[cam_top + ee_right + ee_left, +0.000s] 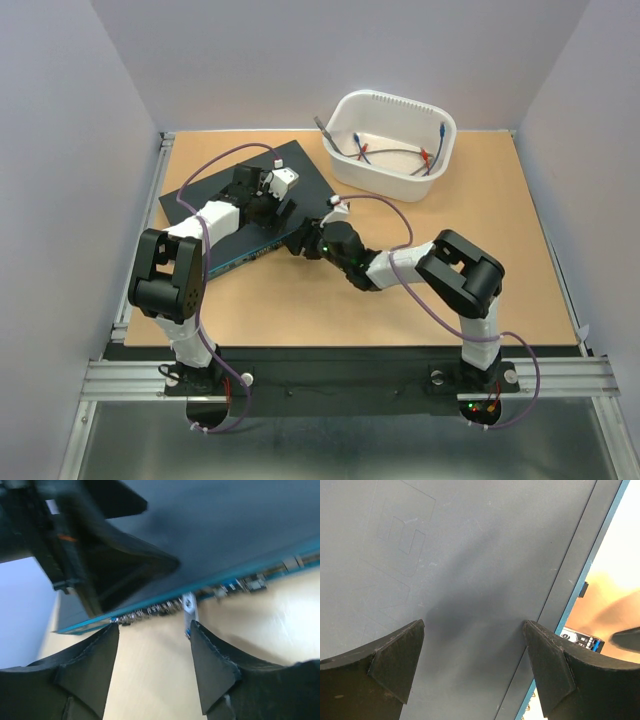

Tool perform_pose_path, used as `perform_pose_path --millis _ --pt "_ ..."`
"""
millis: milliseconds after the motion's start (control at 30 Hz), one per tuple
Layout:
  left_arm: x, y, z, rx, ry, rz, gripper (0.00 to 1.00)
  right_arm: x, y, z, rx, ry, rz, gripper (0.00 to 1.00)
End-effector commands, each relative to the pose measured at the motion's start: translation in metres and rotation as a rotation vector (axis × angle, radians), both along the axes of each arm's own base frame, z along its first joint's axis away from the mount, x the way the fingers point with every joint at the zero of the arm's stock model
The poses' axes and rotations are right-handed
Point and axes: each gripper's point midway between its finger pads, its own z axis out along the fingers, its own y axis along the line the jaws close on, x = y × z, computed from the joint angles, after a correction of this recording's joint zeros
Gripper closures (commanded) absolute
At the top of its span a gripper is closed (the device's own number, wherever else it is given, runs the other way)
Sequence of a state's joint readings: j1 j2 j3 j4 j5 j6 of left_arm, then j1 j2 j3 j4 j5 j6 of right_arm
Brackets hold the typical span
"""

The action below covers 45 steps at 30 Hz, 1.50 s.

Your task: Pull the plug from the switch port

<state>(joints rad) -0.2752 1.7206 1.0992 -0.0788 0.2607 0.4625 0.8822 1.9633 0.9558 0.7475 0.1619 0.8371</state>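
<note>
The switch (305, 170) is a flat dark box lying at the left-middle of the table, its blue port edge (150, 611) facing the front. A small clear plug (189, 611) with a blue tail juts from that port row; whether it is seated I cannot tell. My right gripper (155, 630) is open just in front of the edge, with the plug by its right fingertip (200, 635) and nothing between the jaws. From above, the right gripper (298, 240) sits at the switch's front edge. My left gripper (474, 625) is open over the switch's top (470, 555).
A white tub (395, 180) stands at the back right of the switch and holds several loose cables (390, 152). Purple arm cables loop over the switch and the table. Bare wooden table (450, 210) lies to the right and front.
</note>
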Motion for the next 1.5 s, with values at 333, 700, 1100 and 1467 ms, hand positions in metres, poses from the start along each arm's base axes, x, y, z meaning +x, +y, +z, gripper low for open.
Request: perform_pose_path --millis 333,700,1100,1467 --pt "-0.013 0.003 -0.013 0.029 0.048 -0.007 0.07 0.024 -0.006 -0.041 -0.516 -0.118 0.015 0.34" --pt "-0.013 0.003 -0.015 0.028 0.051 -0.008 0.07 0.03 0.005 -0.043 -0.495 -0.162 0.03 0.43" --pt "-0.013 0.001 -0.016 0.027 0.054 -0.014 0.07 0.037 0.013 -0.03 -0.483 -0.192 0.03 0.58" --pt "-0.014 0.002 -0.018 0.03 0.059 -0.013 0.07 0.029 0.004 -0.026 -0.49 -0.19 0.031 1.0"
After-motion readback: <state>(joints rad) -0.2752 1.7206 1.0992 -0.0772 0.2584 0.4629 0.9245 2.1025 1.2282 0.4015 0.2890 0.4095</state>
